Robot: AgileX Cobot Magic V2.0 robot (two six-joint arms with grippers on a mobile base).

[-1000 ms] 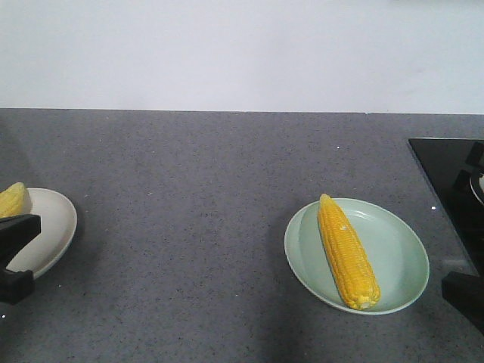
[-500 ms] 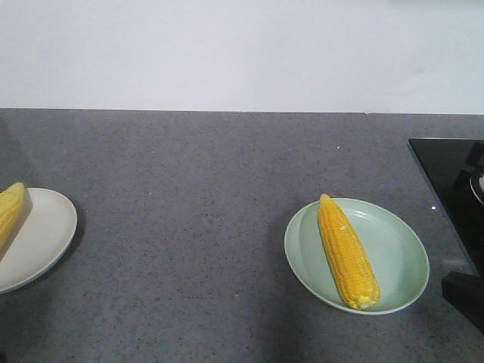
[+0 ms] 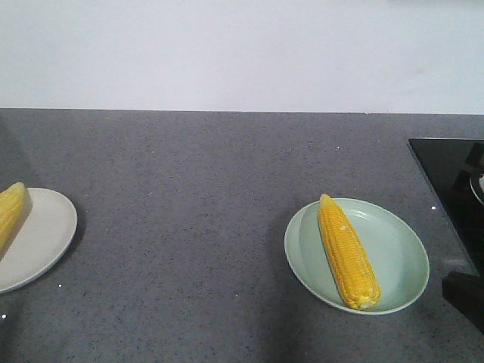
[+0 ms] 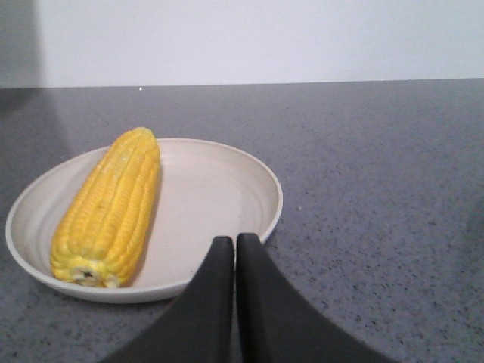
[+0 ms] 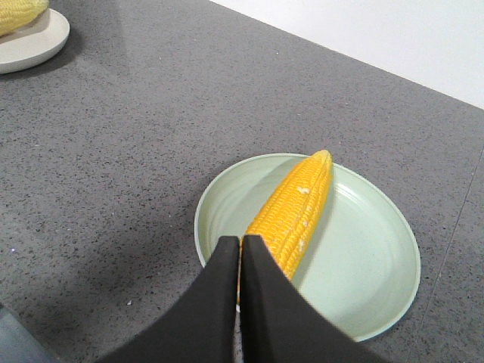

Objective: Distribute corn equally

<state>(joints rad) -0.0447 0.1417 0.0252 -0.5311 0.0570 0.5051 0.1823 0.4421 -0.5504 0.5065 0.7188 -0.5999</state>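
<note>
One cob [image 3: 348,253] is lying lengthwise on the green plate [image 3: 401,261], its butt end pointing at the right hand [image 5: 240,249], which is hovering just in front, fingers pressed together and empty. The left hand [image 4: 233,249], likewise pinched together, is facing the other cob [image 4: 110,204] on the cream plate [image 4: 219,197], off to its left on the worktop [image 3: 189,189].

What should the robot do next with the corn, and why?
Probably nothing more than pulling both arms back. The pale green round plate holds one yellow corn cob and the cream round plate holds one yellow cob, so the visible share looks equal. Both the left pincer and the right pincer are shut and empty.
</note>
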